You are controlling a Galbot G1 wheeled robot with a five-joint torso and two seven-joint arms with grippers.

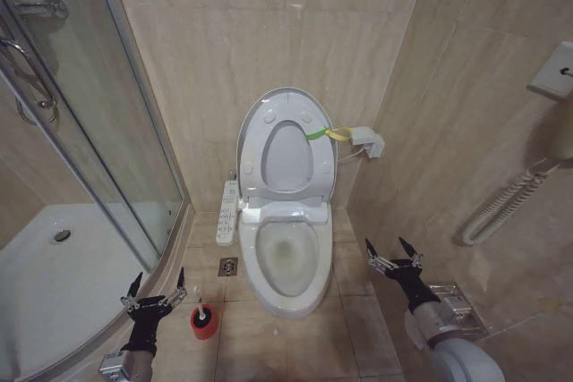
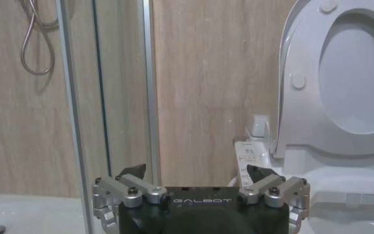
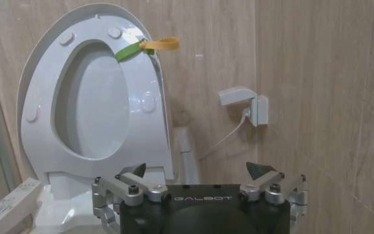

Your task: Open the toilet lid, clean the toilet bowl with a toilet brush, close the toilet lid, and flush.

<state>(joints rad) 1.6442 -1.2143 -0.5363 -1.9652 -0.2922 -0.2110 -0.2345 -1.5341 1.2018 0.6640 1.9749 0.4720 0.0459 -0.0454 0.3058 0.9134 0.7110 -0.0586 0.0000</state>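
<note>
The toilet lid (image 1: 286, 160) stands upright against the back wall with the seat ring (image 1: 257, 163) raised in front of it; a green-yellow band (image 1: 326, 133) hangs off its right edge. Below, the toilet bowl (image 1: 309, 297) is open. The toilet brush (image 1: 204, 318) sits in its red cup on the floor, left of the bowl. My left gripper (image 1: 157, 287) is open, just left of the brush. My right gripper (image 1: 394, 251) is open, right of the bowl. The right wrist view faces the lid (image 3: 89, 112) over the open gripper (image 3: 196, 170); the left gripper (image 2: 196, 173) also holds nothing.
A glass shower enclosure (image 1: 98, 131) and curved white tray (image 1: 54, 284) fill the left. A white button panel (image 1: 228, 212) hangs beside the bowl, with a floor drain (image 1: 227, 266) below. A wall socket (image 1: 369, 142) and coiled cord (image 1: 501, 203) are on the right wall.
</note>
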